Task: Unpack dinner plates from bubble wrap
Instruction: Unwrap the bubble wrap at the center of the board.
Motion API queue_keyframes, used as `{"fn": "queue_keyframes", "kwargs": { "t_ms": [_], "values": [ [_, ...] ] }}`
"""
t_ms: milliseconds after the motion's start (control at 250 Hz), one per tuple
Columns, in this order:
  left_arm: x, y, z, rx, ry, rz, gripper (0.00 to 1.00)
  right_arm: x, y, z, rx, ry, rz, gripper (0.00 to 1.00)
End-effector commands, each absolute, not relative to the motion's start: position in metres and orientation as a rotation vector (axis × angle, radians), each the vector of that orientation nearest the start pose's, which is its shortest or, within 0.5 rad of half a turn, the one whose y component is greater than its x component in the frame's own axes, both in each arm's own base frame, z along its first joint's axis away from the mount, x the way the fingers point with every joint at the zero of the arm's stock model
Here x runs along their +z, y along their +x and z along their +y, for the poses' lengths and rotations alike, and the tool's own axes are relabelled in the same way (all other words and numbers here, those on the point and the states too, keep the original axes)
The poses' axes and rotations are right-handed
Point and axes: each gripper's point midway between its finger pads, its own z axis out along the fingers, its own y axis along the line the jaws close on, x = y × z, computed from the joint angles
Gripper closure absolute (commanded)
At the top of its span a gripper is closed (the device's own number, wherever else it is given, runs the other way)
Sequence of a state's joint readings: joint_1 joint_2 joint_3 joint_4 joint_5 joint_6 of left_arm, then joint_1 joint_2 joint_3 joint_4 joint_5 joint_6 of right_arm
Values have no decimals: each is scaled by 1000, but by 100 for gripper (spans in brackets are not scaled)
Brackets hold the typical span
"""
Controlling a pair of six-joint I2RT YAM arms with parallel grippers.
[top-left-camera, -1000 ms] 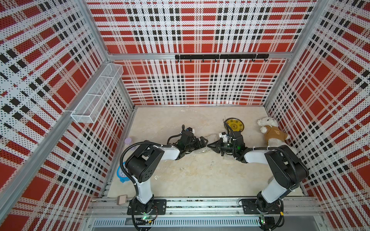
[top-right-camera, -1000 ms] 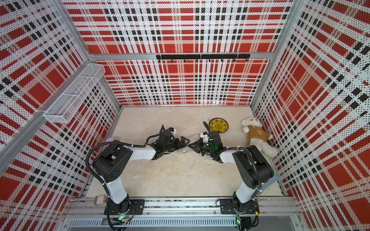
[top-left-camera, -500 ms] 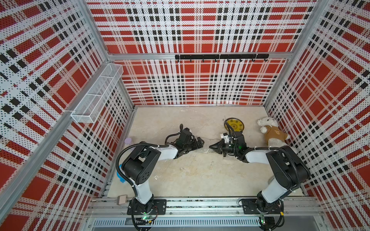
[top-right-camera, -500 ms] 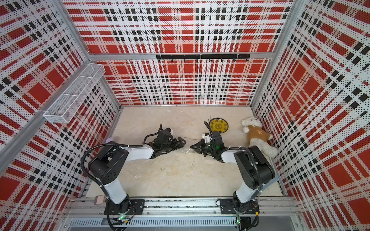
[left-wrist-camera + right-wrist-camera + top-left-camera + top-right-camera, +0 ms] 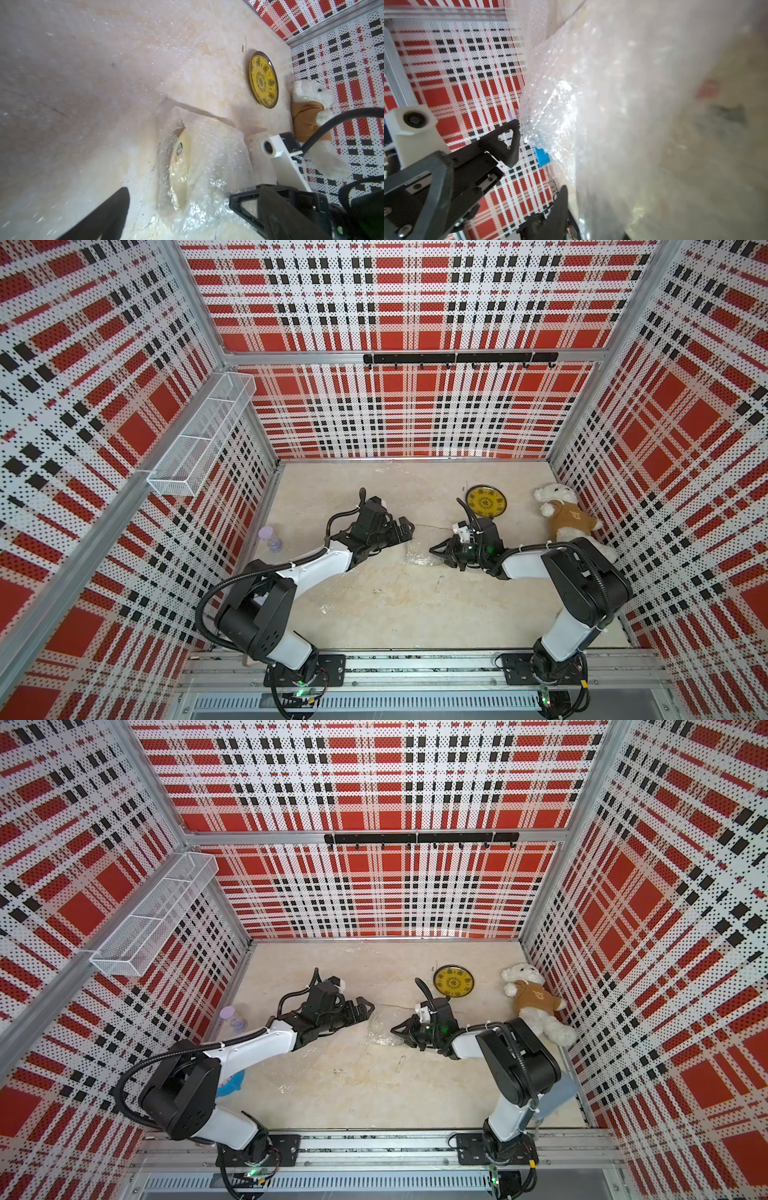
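loosely, bubble wrap (image 5: 218, 158) encloses plate (image 5: 181, 164).

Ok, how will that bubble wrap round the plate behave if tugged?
The bubble wrap looks crinkled and limp, so it will probably fold rather than lift stiffly. The plate inside shows at an open edge and may slide out.

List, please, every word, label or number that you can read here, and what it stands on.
No legible text anywhere.
Motifs on the yellow plate: not legible as words.
Dark round mark on the wrapped plate: blurred inside the bubble wrap.
Emblem on the teddy bear: too small.
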State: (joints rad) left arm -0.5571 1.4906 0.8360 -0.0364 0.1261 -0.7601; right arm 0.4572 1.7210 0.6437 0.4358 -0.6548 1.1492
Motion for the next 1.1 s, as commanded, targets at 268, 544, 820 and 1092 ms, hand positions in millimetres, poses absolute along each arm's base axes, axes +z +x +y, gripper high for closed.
{"fn": "queue_keyframes", "kwargs": {
  "t_ms": [268,544,820,1092],
  "values": [
    [105,296,-229,-706,-78,2487,0,68,306,271,1168,149,2559,41],
    [98,302,-238,-824,-121,2466,1,66,298,269,1017,-3,2573,42],
    [98,311,-239,-919,-198,2421,1,55,294,276,1055,60,2548,43],
    [98,305,-243,-925,-199,2406,4,59,299,289,1086,104,2482,62]
  ]
}}
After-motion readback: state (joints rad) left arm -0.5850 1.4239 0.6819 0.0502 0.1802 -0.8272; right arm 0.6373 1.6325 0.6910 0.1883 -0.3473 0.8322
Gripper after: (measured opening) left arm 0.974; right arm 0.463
